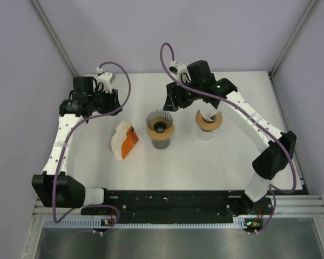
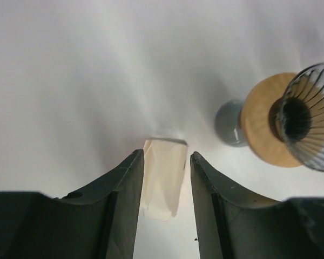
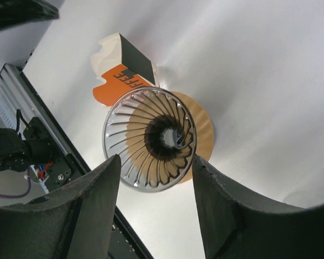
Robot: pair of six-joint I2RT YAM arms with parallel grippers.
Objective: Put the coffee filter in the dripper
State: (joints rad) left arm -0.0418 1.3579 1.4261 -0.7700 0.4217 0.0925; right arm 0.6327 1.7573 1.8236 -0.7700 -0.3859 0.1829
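The dripper (image 1: 160,125) is a ribbed glass cone on a wooden ring over a grey cup, mid-table. It also shows in the left wrist view (image 2: 305,121) and the right wrist view (image 3: 151,140). My left gripper (image 1: 113,103) is at the back left, well left of the dripper. In its wrist view the left gripper (image 2: 166,156) is part open and empty above the filter (image 2: 164,178) pack, which lies on the table and shows between and past the tips. My right gripper (image 1: 174,101) is open and empty, just behind and above the dripper; the right wrist view (image 3: 156,162) shows its fingers framing the dripper's near rim.
An orange and white filter pack (image 1: 124,140) lies left of the dripper and shows in the right wrist view (image 3: 121,75). A round tan object (image 1: 209,121) sits right of the dripper, partly under the right arm. Walls close in the back and sides.
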